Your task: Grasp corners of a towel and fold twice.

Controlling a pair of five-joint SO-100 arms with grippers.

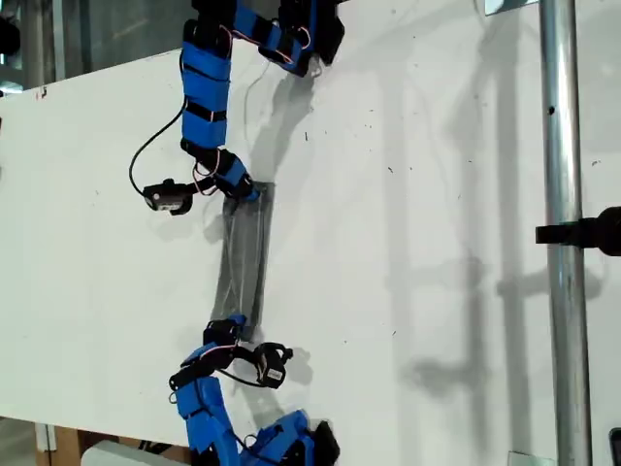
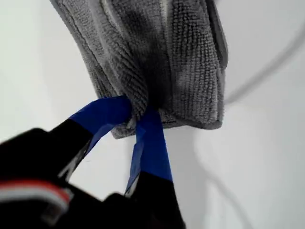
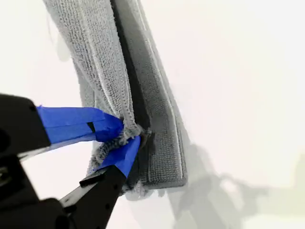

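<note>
The towel [image 1: 244,257] lies as a narrow folded strip on the worktop [image 1: 417,243], stretched between both arms. My first end effector [image 2: 138,119] pinches one end's bunched edge; my second end effector [image 3: 129,134] is clamped on the opposite end's layers. Holding both ends likely keeps the strip taut and aligned for folding.

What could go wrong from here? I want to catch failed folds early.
Each pincer bites only a small bunch of fabric at an end of the towel: my first pincer at a hem, my second pincer on frayed pile, so either could slip free. The towel is stretched into a narrow strip over the table; uneven motion could twist it or misalign the layers.
</note>
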